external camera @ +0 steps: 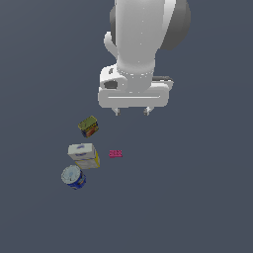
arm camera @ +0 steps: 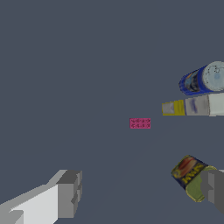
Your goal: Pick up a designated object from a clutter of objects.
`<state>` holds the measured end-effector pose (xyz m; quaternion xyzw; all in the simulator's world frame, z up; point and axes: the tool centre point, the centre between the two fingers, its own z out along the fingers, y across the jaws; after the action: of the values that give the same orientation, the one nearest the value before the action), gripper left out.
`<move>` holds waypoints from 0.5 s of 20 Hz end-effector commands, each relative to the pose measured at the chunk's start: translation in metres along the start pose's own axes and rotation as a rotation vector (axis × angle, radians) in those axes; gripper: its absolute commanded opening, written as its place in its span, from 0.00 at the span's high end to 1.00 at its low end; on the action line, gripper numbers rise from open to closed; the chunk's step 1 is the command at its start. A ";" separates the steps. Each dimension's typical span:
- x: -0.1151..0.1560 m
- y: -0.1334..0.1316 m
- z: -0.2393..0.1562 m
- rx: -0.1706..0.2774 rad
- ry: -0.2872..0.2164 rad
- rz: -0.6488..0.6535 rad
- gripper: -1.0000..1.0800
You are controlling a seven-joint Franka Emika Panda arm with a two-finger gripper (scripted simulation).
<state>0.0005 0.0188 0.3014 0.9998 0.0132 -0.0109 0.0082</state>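
The designated object, a small box with an olive-green top and orange-red printed sides [external camera: 88, 126], stands on the grey floor; it also shows in the wrist view [arm camera: 190, 173]. My gripper [external camera: 132, 111] hangs open and empty above the floor, to the exterior view's right of the box and apart from it. In the wrist view the two fingers [arm camera: 68, 192] stand wide apart, and one partly covers the box's green end. The rest of the clutter lies beyond: a white-and-yellow box [external camera: 83, 155], a blue-and-white round can [external camera: 73, 177] and a flat pink block [external camera: 115, 153].
In the wrist view the pink block [arm camera: 140, 123] lies mid-frame, with the white-and-yellow box [arm camera: 194, 106] and round can [arm camera: 203, 79] beside each other near the frame edge. The floor [external camera: 197, 188] is plain dark grey with no edges or walls in view.
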 end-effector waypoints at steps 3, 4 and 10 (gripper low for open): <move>0.000 -0.001 -0.001 0.001 0.000 -0.001 0.04; 0.001 -0.002 -0.002 0.003 -0.001 -0.003 0.04; 0.004 -0.010 -0.008 0.016 -0.004 -0.014 0.04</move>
<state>0.0040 0.0276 0.3079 0.9997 0.0192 -0.0125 0.0014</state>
